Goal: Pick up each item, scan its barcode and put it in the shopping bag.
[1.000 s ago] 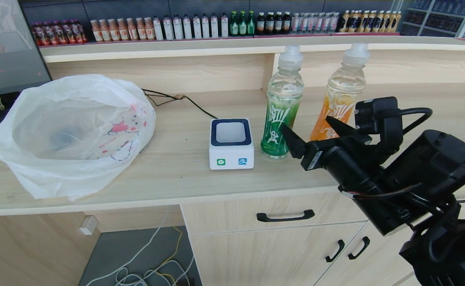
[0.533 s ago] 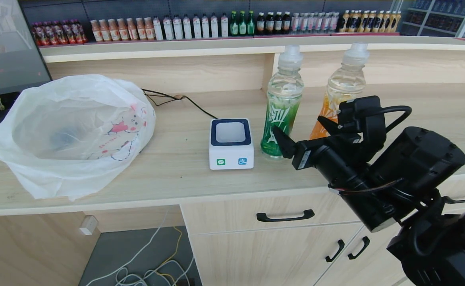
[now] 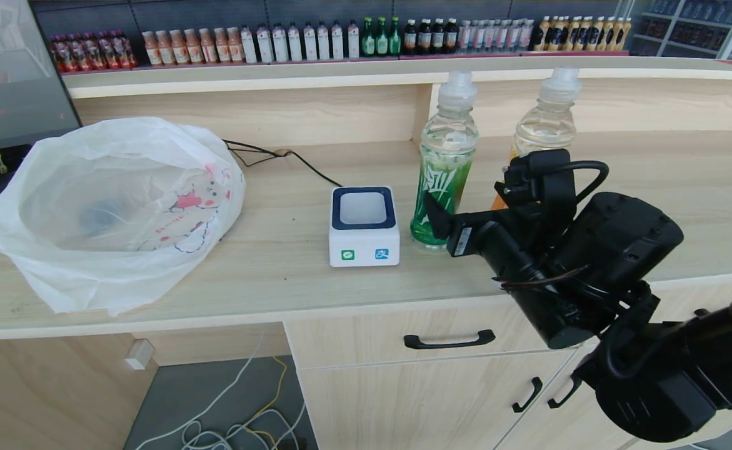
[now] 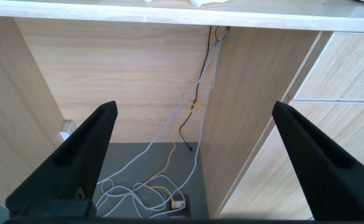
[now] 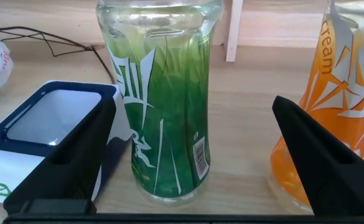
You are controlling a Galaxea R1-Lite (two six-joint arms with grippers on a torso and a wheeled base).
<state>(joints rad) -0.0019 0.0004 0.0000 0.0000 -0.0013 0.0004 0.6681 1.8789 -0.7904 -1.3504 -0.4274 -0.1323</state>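
Standing on the wooden counter (image 3: 278, 275) in the head view, the white scanner (image 3: 364, 226) has its dark-rimmed window facing up. Just right of the scanner stands the green bottle (image 3: 444, 164), upright and capped. The orange bottle (image 3: 544, 125) stands upright farther right of the scanner, partly hidden behind the arm. Well to the left of the scanner, the white shopping bag (image 3: 112, 209) sits with its mouth open. A black cable (image 3: 278, 153) runs from behind the scanner toward the bag. The right gripper (image 3: 462, 197) hovers right of the scanner, at the green bottle's lower half, with one dark finger in front of the label.

From the left wrist view, the left gripper (image 4: 194, 155) hangs below the counter's front edge, lower than the scanner, with its fingers spread wide and nothing between them. Loose cables (image 4: 150, 193) lie on the floor under it.

From the right wrist view, the right gripper (image 5: 194, 155) has its fingers wide apart and holds nothing. The green bottle (image 5: 163, 112) shows in the gap between them, its barcode (image 5: 199, 155) facing the camera. The scanner (image 5: 45, 130) is just beside the bottle. The orange bottle (image 5: 337, 106) stands on the green bottle's far side from the scanner.
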